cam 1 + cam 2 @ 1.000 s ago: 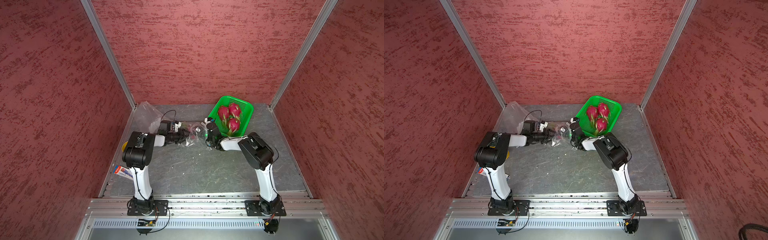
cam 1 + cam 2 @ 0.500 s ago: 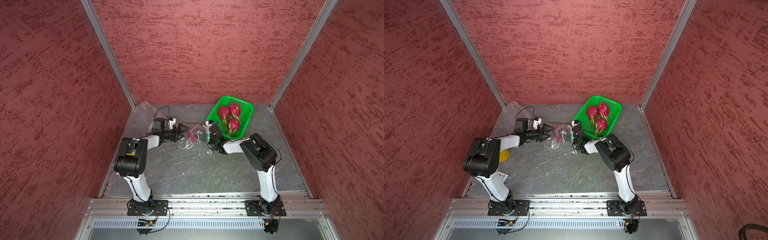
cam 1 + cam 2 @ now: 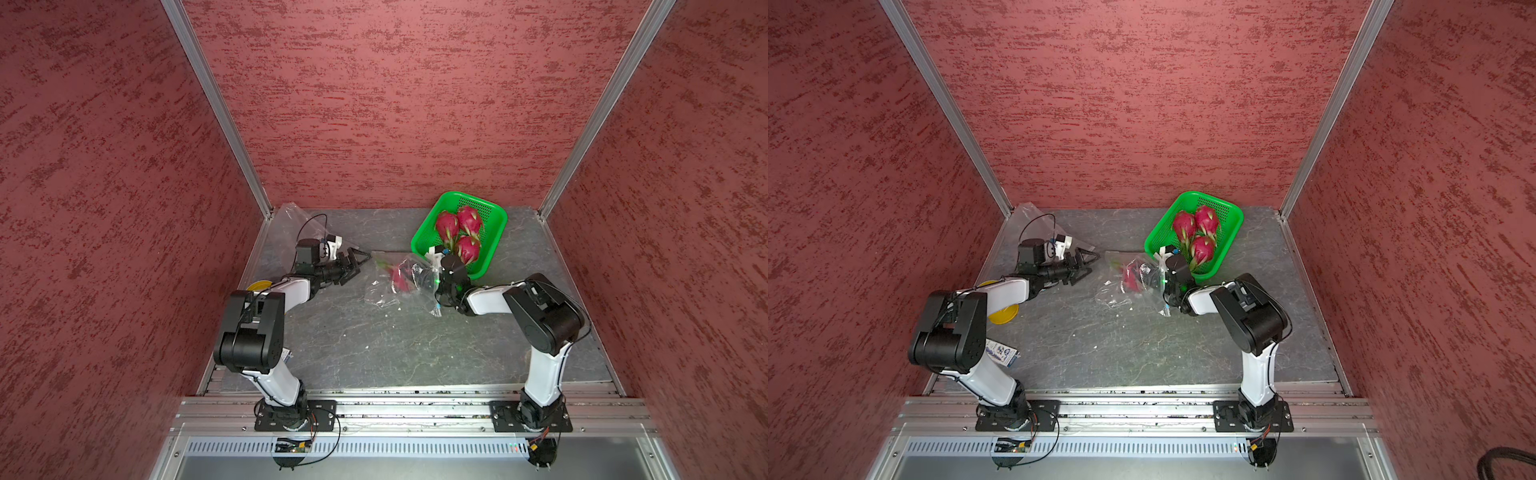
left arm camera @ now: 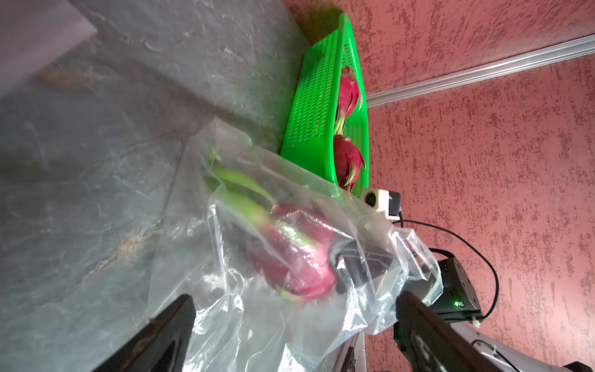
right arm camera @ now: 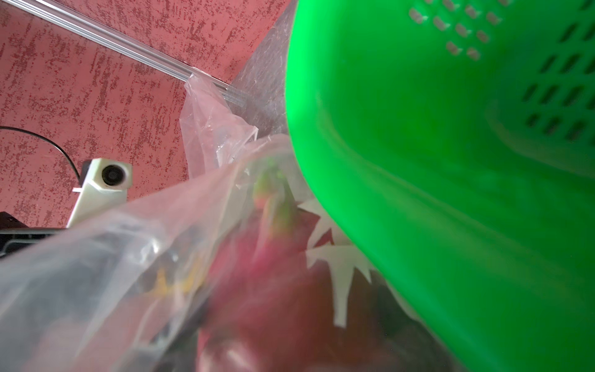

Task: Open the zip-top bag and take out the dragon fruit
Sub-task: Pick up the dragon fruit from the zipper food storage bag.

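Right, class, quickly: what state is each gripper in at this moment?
Left gripper: jaws open, holding nothing.
Right gripper: inside the zip-top bag by the dragon fruit; grip cannot be told.

- A lab robot cell — red textured panels close three sides.
- Aluminium profiles frame the corners.
- A left arm and a right arm bolted to a metal rail by a grey tabletop.
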Controlling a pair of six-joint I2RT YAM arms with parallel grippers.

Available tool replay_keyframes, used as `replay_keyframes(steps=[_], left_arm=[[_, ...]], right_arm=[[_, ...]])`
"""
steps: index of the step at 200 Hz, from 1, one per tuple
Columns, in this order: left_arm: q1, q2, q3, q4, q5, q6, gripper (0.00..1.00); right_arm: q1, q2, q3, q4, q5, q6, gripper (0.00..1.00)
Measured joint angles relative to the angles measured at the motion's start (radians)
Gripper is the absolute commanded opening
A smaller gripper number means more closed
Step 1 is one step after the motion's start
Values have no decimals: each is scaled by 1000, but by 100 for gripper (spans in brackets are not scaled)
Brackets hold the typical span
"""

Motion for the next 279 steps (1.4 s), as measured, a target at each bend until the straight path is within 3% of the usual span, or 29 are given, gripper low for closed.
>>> replay_keyframes(steps=[24,32,83,178,195,225,234,247,279], left_arm=[[-66,0,-33,4,-14,-6,73],[-84,0,-45,13,-17,-7,71],[-97,24,-117,58,-32,-26,85],[-211,10,-93,-197,-121,168,85],[-233,32,-65,-203,-121,185,71],[-238,97,-40,-175,-103,171,20],[-232,111,-39,-171,-96,173,10],[-216,116,-39,-164,-86,170,0],[-131,112,-29,-122,-76,146,0]], right_arm=[[0,-1,-33,23,-2,-2,71],[0,-1,-41,34,-3,-2,71],[-18,-65,-101,58,-53,0,71],[-77,-238,-171,24,-118,-56,71],[-80,-242,-171,21,-121,-61,71],[-81,-244,-171,15,-125,-63,71],[-81,-245,-171,13,-127,-63,71],[-83,-249,-171,8,-132,-63,71],[-94,-272,-175,-2,-145,-63,72]])
